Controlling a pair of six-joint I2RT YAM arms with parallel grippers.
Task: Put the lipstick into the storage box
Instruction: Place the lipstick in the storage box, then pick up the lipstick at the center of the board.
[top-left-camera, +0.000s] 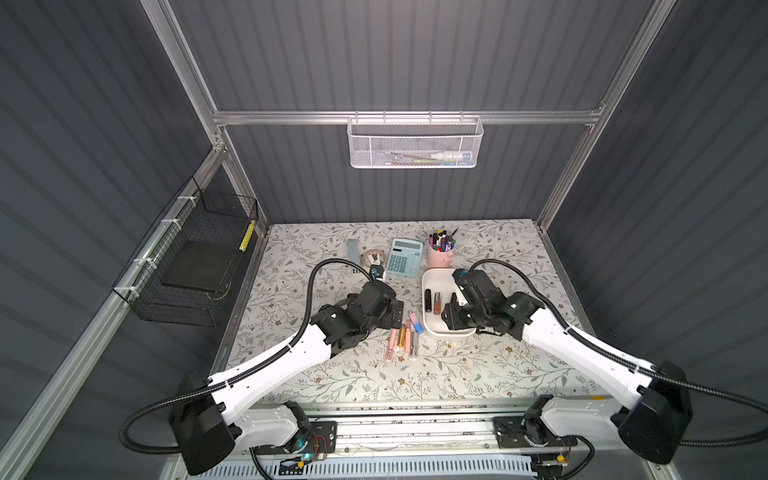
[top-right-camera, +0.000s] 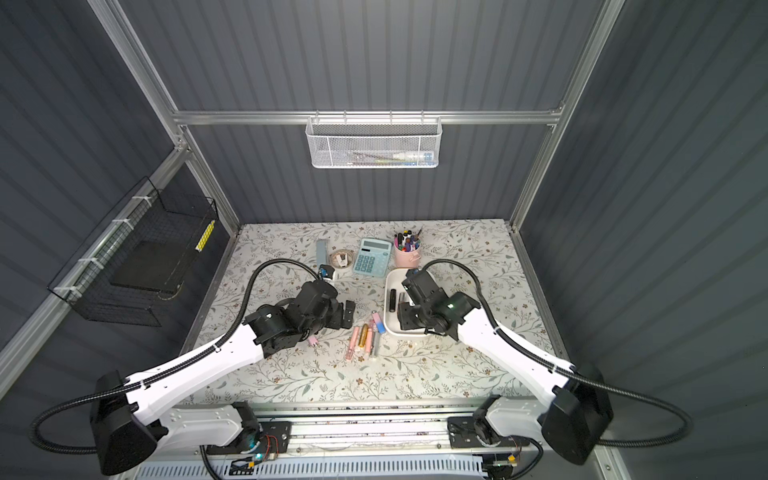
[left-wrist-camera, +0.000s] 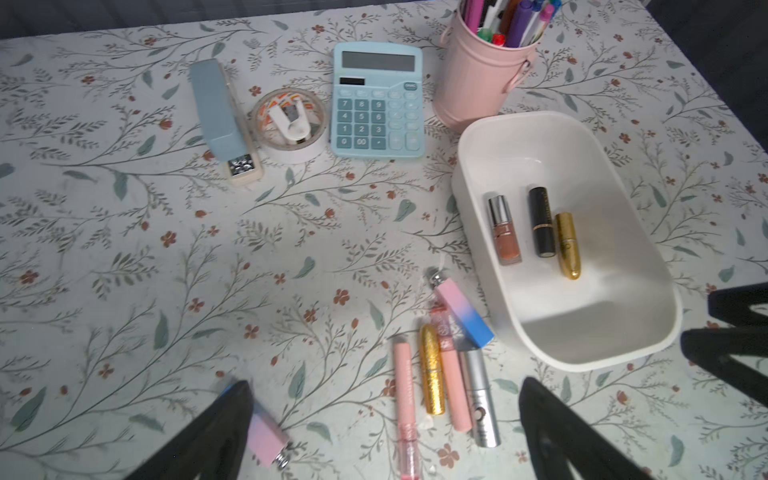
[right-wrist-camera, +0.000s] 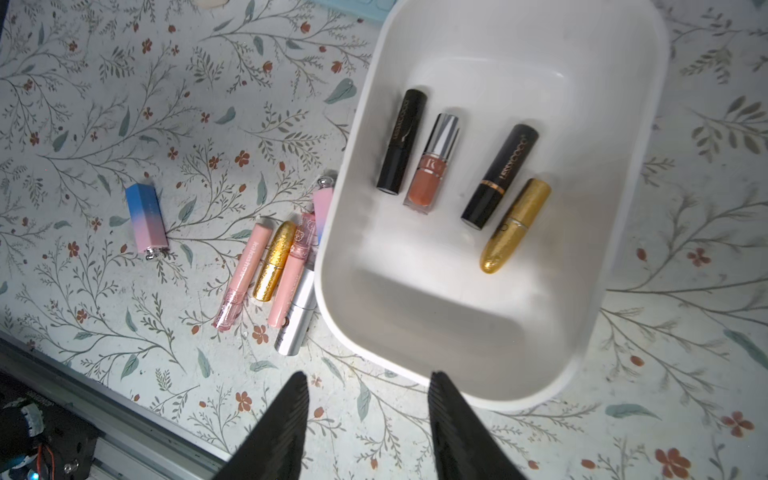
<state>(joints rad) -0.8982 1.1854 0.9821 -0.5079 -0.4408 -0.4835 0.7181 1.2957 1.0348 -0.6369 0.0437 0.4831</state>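
Left tool (left-wrist-camera: 386, 384) hangs wide and empty high above the table, with a pink-blue lipstick (left-wrist-camera: 266, 436) lying well apart from the storage box (left-wrist-camera: 582, 353) (four tubes (right-wrist-camera: 430, 166) already lie inside). Right tool (right-wrist-camera: 369, 376), narrower and also empty, hovers over the box rim. A careless closing lower down could roll that lipstick away; both arms could collide at the box.

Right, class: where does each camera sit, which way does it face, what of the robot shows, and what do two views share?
Top views: high in front, looking down and back at the floral-patterned table; white left arm and right arm show.
Left wrist: on that arm, facing the plain white rounded storage box; open left gripper shows.
Right wrist: above that box, looking down; open right gripper shows.
Shared by wrist views: the gold glitter lipstick inside.
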